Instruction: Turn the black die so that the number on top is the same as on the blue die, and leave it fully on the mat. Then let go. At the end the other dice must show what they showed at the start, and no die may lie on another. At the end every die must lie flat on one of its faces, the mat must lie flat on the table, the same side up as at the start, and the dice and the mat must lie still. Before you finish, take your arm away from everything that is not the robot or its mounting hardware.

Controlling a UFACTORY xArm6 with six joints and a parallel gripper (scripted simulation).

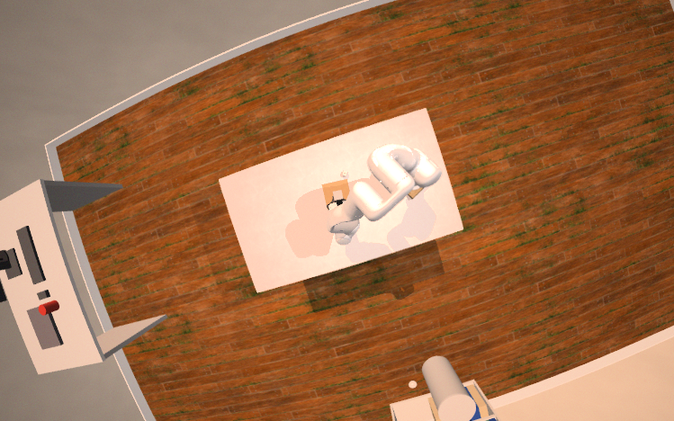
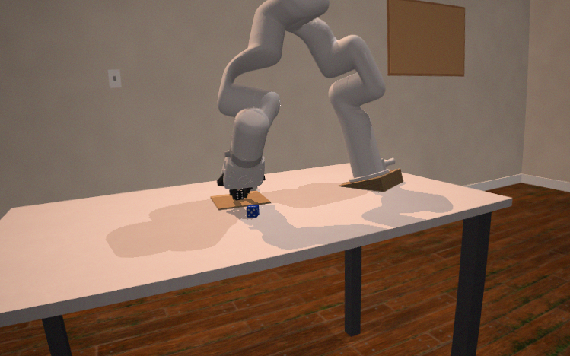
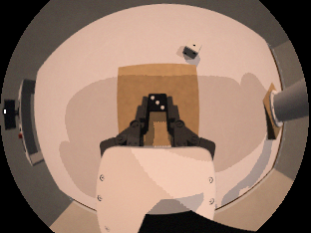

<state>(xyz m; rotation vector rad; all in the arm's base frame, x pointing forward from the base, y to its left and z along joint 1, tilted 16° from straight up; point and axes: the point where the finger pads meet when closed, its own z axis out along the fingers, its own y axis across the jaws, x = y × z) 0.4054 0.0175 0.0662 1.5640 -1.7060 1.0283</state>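
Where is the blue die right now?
In the exterior view the blue die sits on the white table, just off the front edge of the brown mat, near the gripper, whose jaws are shut on the black die.

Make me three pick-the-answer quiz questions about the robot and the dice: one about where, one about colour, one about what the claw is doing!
1. Where is the small blue die?
A. on the bare white table top beside the mat
B. on the mat
C. on the floor

2. What colour is the flat square mat?
A. green
B. tan brown
C. red

3. What is the dark two-fingered gripper doing?
A. hanging open, high above the table
B. holding the blue die
C. closed on the small black die

Answers: 1 A, the exterior view shows it just off the mat's edge. 2 B, it looks like cardboard. 3 C, the wrist view shows the fingers on both sides of the die, over the mat.
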